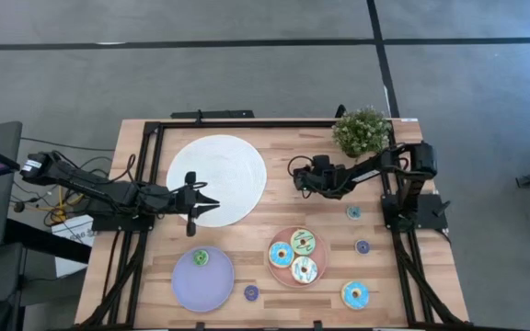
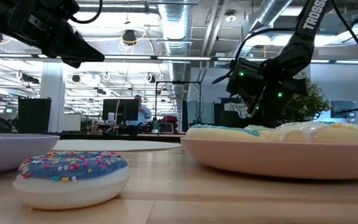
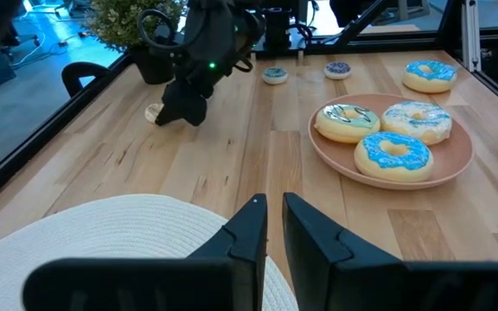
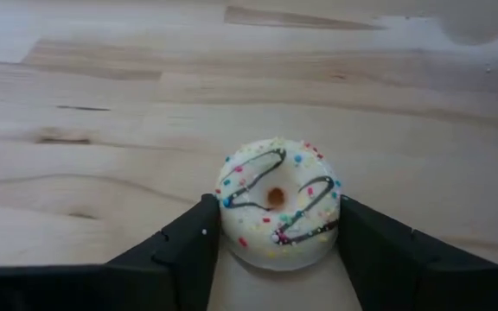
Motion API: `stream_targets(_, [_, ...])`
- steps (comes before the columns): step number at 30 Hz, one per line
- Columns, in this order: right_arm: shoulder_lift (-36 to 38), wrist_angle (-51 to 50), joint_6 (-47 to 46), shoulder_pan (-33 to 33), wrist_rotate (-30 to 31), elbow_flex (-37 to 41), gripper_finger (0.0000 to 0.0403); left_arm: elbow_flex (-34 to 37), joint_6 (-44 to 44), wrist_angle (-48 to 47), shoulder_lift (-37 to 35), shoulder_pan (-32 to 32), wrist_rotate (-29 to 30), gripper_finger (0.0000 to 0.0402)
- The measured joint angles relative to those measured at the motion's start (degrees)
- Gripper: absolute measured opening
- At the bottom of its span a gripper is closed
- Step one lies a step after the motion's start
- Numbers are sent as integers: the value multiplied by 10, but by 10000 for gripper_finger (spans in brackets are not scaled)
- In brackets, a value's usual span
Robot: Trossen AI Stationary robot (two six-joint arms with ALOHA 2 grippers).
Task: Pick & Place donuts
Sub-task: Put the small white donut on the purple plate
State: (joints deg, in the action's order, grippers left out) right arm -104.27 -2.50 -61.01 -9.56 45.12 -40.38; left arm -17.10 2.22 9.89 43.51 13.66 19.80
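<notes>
A small cream donut (image 4: pixel 277 206) with dark drizzle and sprinkles lies flat on the wooden table, between the fingers of my right gripper (image 4: pixel 277 250), which is a little right of the table's centre (image 1: pixel 298 176), near the plant. Three donuts lie on the pink plate (image 1: pixel 278 273): blue (image 1: pixel 281 255), green (image 1: pixel 303 241) and white (image 1: pixel 304 269). A green donut (image 1: pixel 201 257) lies on the lilac plate (image 1: pixel 205 287). Loose on the table are a purple donut (image 1: pixel 251 292), a blue one (image 1: pixel 355 294) and two small ones (image 1: pixel 353 212) (image 1: pixel 362 246). My left gripper (image 3: pixel 272 226) hovers shut over the white disc's edge (image 1: pixel 196 204). My right gripper has the cream donut's outer rim (image 4: pixel 225 216) between its two fingers, one on each opposite side. The fingers slant down from the table's right side. The donut lies flat, icing up, its underside on the table.
A large white disc (image 1: pixel 224 165) lies at the far left centre. A potted plant (image 1: pixel 362 131) stands at the far right, close behind my right arm. Black frame rails (image 1: pixel 145 184) run along the table's sides.
</notes>
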Motion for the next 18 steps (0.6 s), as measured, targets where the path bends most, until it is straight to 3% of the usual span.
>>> stream_targets(12, [12, -3, 9, 11, -17, 0, 153, 0, 2, 0, 0, 0, 0, 31])
stream_targets(18, [82, 13, 127, 65, -34, 0, 151, 0, 2, 0, 0, 0, 0, 31])
